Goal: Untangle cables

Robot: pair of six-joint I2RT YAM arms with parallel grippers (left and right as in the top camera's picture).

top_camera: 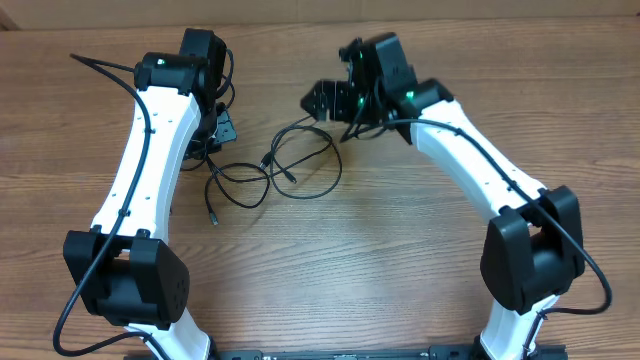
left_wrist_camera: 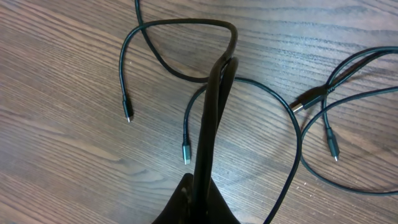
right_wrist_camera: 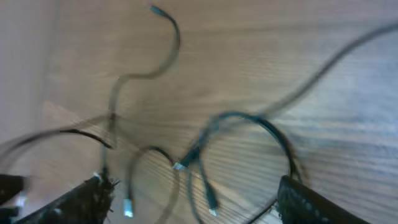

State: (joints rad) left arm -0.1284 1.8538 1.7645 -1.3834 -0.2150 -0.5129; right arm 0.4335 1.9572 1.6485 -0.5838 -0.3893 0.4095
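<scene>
Roughly, the cables lie as a loose tangle of thin black loops on the wooden counter, a little toward 10 o'clock from its middle in the overhead view. One strand trails off toward 7 o'clock of the tangle and ends in a small plug. Two more plug ends sit near the knot's middle.

At 9 o'clock of the tangle, the white left arm reaches in, and the left jaws are clenched on the cables. In the left wrist view the two fingers are pressed flat together, and a cord bends sharply over their tips and runs down into the seam between them. On the wood around them lie two silver-tipped plugs, at 10 o'clock and at 11 o'clock of the fingertips. At 2 o'clock, more strands cross beside a thicker connector.

Toward 1 o'clock of the tangle, the right arm holds the right jaws above the counter. They are released: the right wrist view (badly blurred) shows the fingers spread to the frame's lower corners with nothing gripped. Between them on the wood lies a cable loop, with a pale plug tip at its 8 o'clock edge.
</scene>
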